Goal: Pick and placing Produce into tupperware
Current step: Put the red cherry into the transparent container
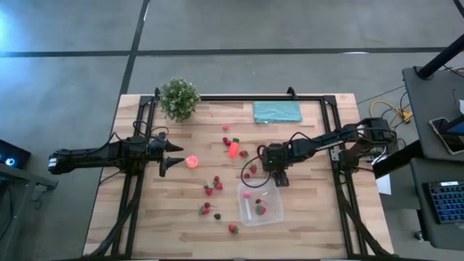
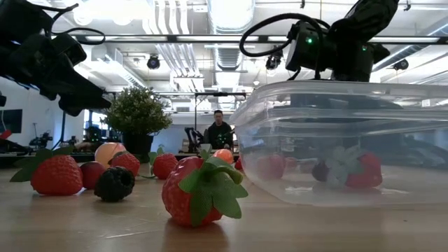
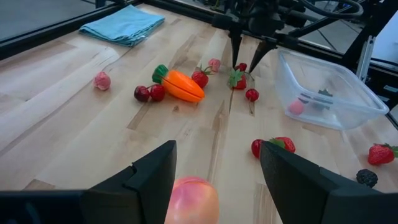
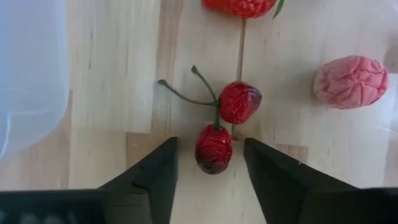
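Note:
The clear tupperware [image 1: 270, 212] sits near the table's near edge and holds a pink piece and a strawberry [image 3: 323, 98]. An orange carrot [image 1: 233, 150], strawberries [image 1: 215, 185] and dark bits lie loose on the wood. My right gripper [image 4: 208, 163] points down beside the tub's far rim. It is open, with a finger on each side of one cherry of a stemmed pair [image 4: 214, 148], apart from it. My left gripper [image 3: 217, 155] is open and raised, left of centre. The pink-orange ball [image 3: 191, 200] rests on the table just past its fingertips.
A green potted plant [image 1: 179, 98] stands at the far left corner and a teal cloth [image 1: 277, 111] lies at the far edge. A pink bumpy piece [image 4: 350, 81] and a strawberry [image 3: 235, 79] lie close to the cherries. A person [image 2: 219, 129] sits far behind the table.

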Motion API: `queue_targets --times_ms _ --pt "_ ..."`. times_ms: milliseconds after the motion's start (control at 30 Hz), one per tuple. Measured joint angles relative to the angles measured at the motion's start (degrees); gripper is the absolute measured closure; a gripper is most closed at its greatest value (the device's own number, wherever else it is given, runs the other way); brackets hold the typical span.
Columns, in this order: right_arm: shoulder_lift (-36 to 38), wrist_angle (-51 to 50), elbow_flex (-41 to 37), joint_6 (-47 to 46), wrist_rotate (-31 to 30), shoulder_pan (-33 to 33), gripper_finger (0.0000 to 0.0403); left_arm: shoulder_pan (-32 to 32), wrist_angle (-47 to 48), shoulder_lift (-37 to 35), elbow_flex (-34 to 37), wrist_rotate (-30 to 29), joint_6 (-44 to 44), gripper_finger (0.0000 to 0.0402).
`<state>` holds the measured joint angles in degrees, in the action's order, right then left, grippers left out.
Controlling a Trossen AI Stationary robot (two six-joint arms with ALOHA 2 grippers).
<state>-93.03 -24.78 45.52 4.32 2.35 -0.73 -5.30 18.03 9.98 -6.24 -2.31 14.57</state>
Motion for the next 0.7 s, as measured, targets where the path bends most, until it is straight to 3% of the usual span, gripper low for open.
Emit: queue_targets --times_ms 367,700 --pt "0.0 0.1 0.0 -0.2 -1.0 0.0 0.0315 0.0 0.0 0.0 0.0 0.0 0.0 0.0185" --pt "0.3 0.1 -0.1 0.0 -2.9 0.0 0.0347 0.0 0.0 0.0 0.0 0.0 0.0 0.0185"
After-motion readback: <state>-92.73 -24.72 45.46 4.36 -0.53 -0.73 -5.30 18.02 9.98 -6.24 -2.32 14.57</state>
